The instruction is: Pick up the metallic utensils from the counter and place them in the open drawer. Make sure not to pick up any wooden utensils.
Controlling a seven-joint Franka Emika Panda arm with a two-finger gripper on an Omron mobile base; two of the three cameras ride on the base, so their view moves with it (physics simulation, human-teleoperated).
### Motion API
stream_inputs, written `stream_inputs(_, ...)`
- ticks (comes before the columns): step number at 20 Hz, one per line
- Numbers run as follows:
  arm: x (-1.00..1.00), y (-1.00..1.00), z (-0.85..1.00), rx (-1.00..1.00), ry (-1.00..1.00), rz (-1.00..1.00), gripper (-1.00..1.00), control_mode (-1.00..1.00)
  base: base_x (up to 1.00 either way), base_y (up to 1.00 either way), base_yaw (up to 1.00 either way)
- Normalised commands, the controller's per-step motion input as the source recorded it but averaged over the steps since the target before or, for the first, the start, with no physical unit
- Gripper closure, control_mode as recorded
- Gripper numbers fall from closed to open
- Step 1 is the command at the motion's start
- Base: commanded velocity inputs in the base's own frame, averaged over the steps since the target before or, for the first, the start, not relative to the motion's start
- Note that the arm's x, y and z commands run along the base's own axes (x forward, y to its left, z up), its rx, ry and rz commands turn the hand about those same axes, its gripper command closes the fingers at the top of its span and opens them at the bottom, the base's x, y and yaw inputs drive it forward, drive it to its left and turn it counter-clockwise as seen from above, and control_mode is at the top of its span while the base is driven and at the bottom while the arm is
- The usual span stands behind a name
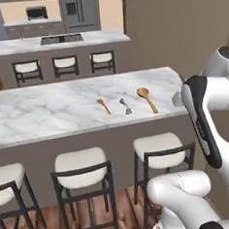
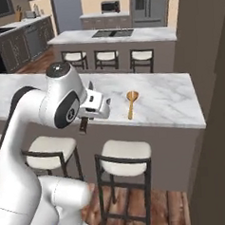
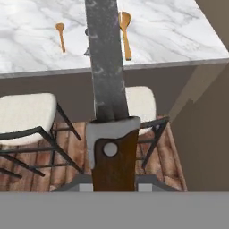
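i'm holding a knife (image 3: 107, 85) in the gripper (image 3: 114, 179), the jaws narrowed on its brown handle and the grey blade reaching out ahead of them over the stools. beyond the blade tip, on the counter (image 1: 38, 112), the silver spoon (image 1: 125, 106) is lying between the short wooden spoon (image 1: 103, 105) and the big wooden spoon (image 1: 147, 99), well apart from the jaws.

The white arm is folded up tight — elbow high, forearm bent back in front of the base. The gripper (image 2: 85, 127) hangs off the wrist pointing downward, jaws clamped on a knife (image 3: 107, 85) — brown handle between the fingertips, blade sticking straight out ahead.
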Motion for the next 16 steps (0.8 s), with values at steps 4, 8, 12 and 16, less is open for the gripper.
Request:
stream_inputs(4, 0.0, 0.0, 0.0, 0.0, 0.0, 0.0, 1.0, 1.0, -1.0, 1.0, 0.19)
stream_inputs(8, 0.0, 0.0, 0.0, 0.0, 0.0, 0.0, 1.0, 1.0, -0.69, 1.0, 0.31)
stream_inputs(12, 0.0, 0.0, 0.0, 0.0, 0.0, 0.0, 1.0, 1.0, -0.11, 1.0, 0.58)
stream_inputs(16, 0.0, 0.0, 0.0, 0.0, 0.0, 0.0, 1.0, 1.0, 0.03, 0.91, 0.72)
